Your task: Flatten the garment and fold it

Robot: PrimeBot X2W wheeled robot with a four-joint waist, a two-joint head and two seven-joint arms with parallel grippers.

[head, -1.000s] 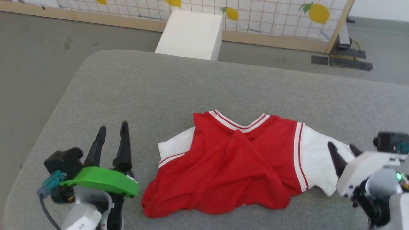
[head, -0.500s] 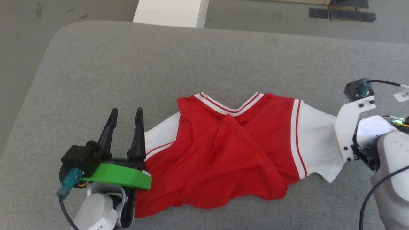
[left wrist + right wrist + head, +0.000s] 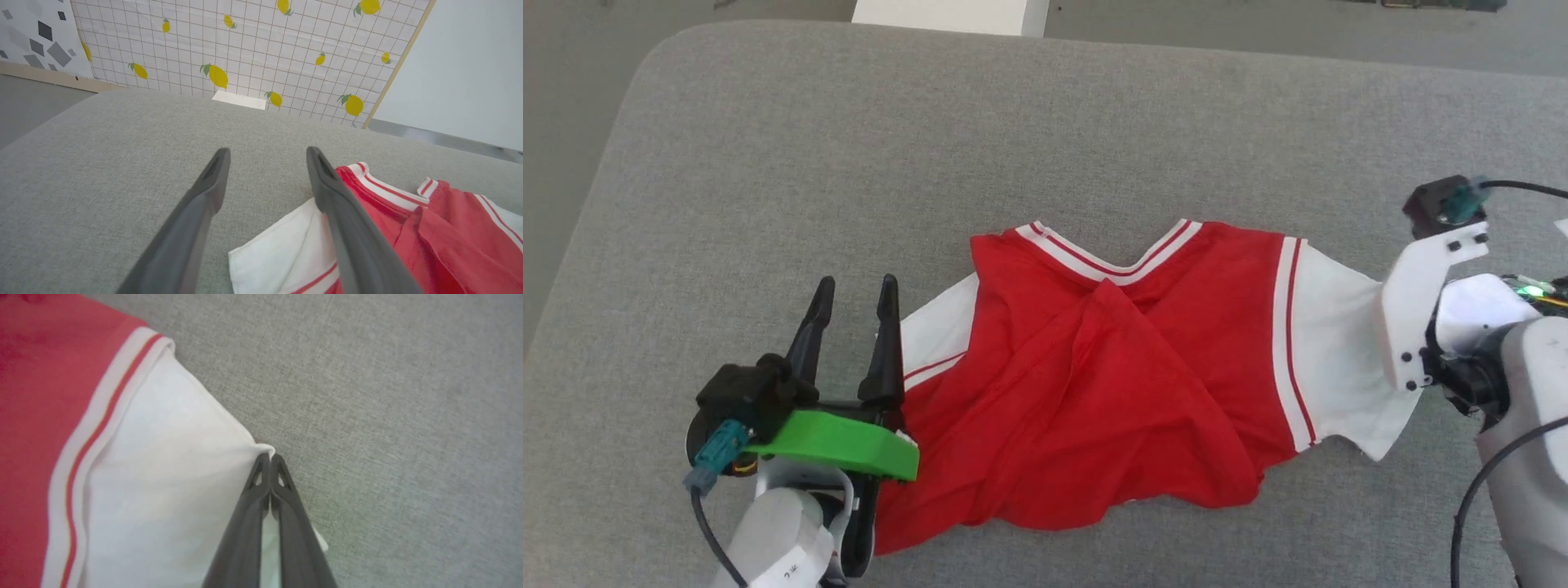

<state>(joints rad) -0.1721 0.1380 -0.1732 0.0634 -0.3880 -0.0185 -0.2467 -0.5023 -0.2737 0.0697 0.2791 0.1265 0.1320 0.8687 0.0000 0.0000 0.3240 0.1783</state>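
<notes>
The garment [image 3: 1111, 392], a red jersey with white sleeves and a striped V-neck, lies crumpled on the grey cushion [image 3: 849, 163], its lower body bunched up over the chest. My right gripper [image 3: 269, 457] is shut on the outer edge of the garment's [image 3: 155, 477] white right sleeve, with white cloth pinched between the fingers. In the head view its fingers are hidden under the white wrist bracket [image 3: 1417, 327]. My left gripper [image 3: 854, 286] stands open just left of the other white sleeve [image 3: 282, 253]; its right finger [image 3: 339, 212] lies along the sleeve's edge, and nothing sits between the fingers.
The cushion's rounded far-left corner [image 3: 662, 57] drops to the grey floor. A white box [image 3: 947, 12] stands beyond the far edge. A lemon-print grid screen [image 3: 245, 53] rises behind the cushion in the left wrist view.
The head camera has tilted down. My right gripper has turned down onto the right sleeve and shut on its edge. My left gripper has come down beside the left sleeve.
</notes>
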